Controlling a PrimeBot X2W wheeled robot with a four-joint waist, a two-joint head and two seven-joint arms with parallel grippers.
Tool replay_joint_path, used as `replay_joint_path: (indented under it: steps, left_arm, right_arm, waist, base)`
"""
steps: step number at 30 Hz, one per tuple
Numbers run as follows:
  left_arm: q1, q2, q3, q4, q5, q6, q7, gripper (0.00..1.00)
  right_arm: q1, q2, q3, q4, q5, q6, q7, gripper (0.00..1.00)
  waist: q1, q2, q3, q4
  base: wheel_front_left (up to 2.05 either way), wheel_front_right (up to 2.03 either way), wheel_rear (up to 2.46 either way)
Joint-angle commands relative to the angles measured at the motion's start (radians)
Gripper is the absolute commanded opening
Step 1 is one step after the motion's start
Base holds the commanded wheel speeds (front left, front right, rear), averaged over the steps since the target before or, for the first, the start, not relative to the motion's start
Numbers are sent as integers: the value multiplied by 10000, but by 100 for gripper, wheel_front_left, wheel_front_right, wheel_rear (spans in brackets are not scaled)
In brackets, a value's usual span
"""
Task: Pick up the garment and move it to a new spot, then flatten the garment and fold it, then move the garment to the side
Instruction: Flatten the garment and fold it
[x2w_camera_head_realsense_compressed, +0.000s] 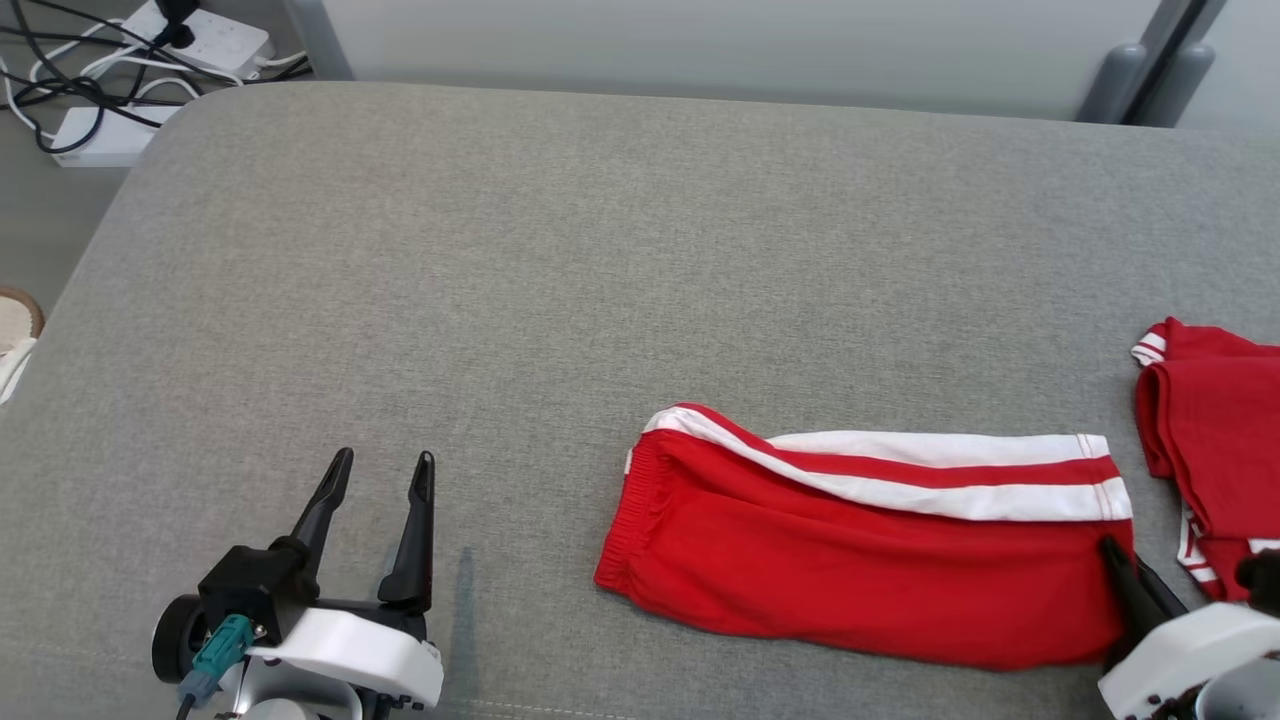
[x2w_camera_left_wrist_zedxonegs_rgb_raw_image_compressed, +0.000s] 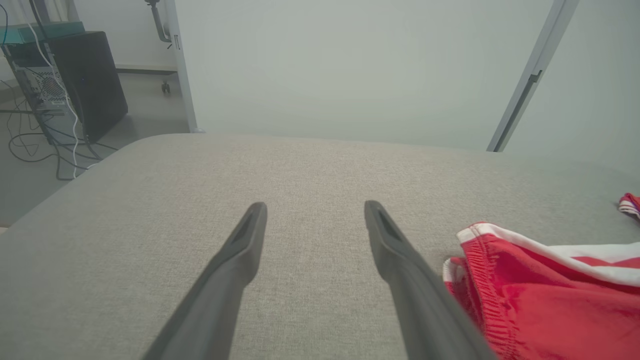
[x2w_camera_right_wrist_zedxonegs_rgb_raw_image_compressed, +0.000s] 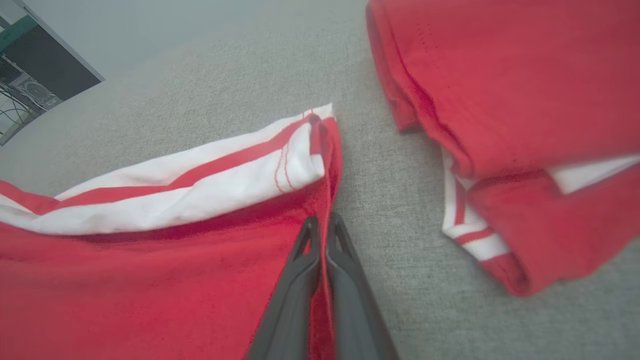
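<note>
Garment (x2w_camera_head_realsense_compressed: 860, 570) is lying folded; right gripper (x2w_camera_right_wrist_zedxonegs_rgb_raw_image_compressed: 321, 222) is pinching its hem, left gripper (x2w_camera_head_realsense_compressed: 385, 458) is waiting, jaws spread. Sideways move is apparently starting, calling for a steady drag.

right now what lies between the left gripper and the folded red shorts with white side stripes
A bare stretch of grey fabric surface; the head view shows nothing between the left gripper and the red shorts.

no legible text, no labels or brand marks, no numbers or signs readable
</note>
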Motion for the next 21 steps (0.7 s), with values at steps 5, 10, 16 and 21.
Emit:
replay_joint_path:
  steps: [5,10,16,21]
  left_arm:
    - [-396,178,448,-174,142,-114,-128,100]
    - [-431,127,431,-122,149,-152,-129,100]
    - [-549,-48,469,-134,225,-221,-129,100]
    - [-713,-239,461,-62,291,-330,-129,100]
  right_arm:
    - [-217,-611,472,-1465,767,-4,1184,0]
    - [-267,-953,495,-4086,1284,-4,2693,0]
    - [-469,86,1271,-6013,1115,-4,4063,0]
    - [-975,956,2469,-5936,950,-4,4381,0]
  waist:
    - [0,-1,4,-205]
    - [0,-1,-59,-218]
    - [0,-1,46,-43]
    - [0,-1,198,235]
  base:
    - [0,0,0]
    - [0,0,0]
    - [0,0,0]
    - [0,0,0]
